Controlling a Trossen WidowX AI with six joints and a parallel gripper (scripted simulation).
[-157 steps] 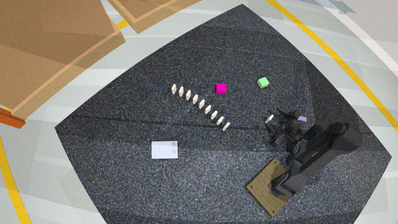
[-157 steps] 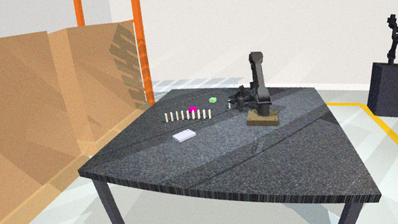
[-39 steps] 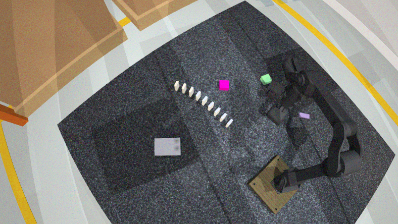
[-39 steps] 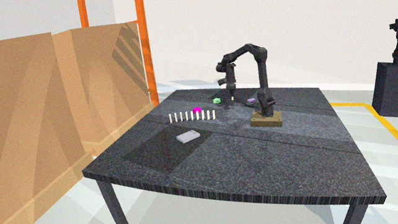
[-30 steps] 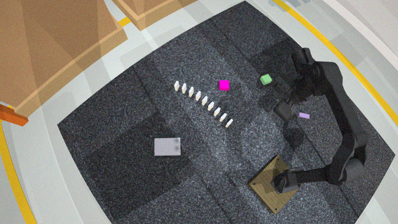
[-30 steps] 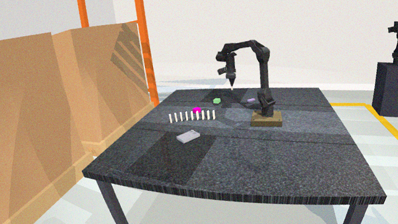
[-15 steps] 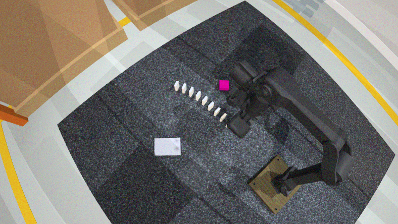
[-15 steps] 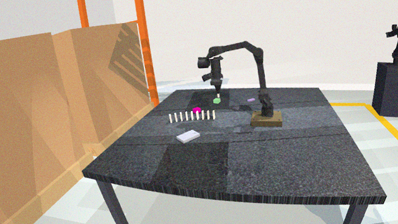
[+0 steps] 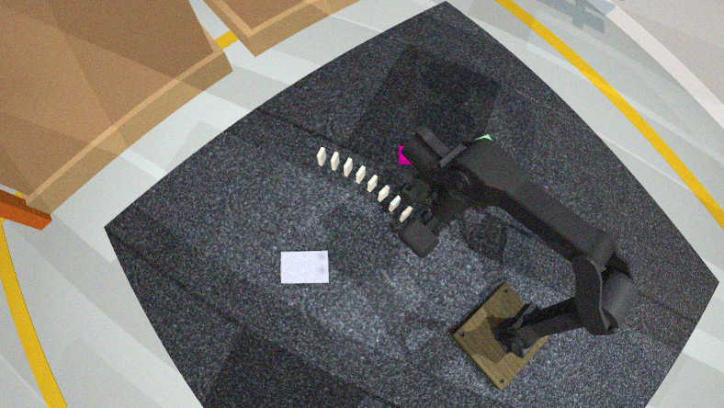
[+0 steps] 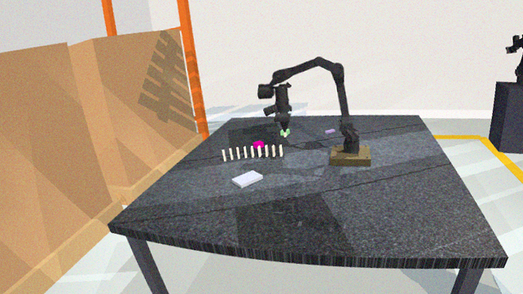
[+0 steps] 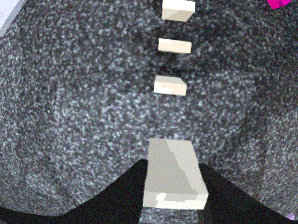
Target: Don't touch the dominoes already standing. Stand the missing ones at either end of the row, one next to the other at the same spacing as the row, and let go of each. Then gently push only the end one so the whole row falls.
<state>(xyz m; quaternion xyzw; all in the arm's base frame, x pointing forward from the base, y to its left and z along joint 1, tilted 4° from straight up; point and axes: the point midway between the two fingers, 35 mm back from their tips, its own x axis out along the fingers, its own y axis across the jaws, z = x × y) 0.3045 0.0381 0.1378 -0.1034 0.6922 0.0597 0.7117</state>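
Observation:
A row of several cream dominoes point(image 9: 360, 174) point(image 10: 245, 152) point(image 11: 174, 46) stands upright on the dark table. The row's near-arm end is hidden under the arm in the top view. In the wrist view its end domino point(image 11: 170, 86) stands ahead of the fingers, with a gap between. My gripper point(image 10: 285, 131) point(image 11: 172, 169) is shut on a cream domino point(image 10: 284, 134) point(image 11: 172, 175), holding it upright and raised above the table, beyond the arm-side end of the row. The held domino does not touch the row.
A magenta cube point(image 9: 401, 157) point(image 10: 258, 144) sits close behind the row. A green block point(image 9: 485, 137) point(image 10: 281, 133) lies behind the gripper. A purple block point(image 10: 329, 131) lies near the arm's wooden base point(image 9: 501, 355) point(image 10: 349, 160). A white box point(image 9: 304, 266) point(image 10: 247, 178) lies in front of the row.

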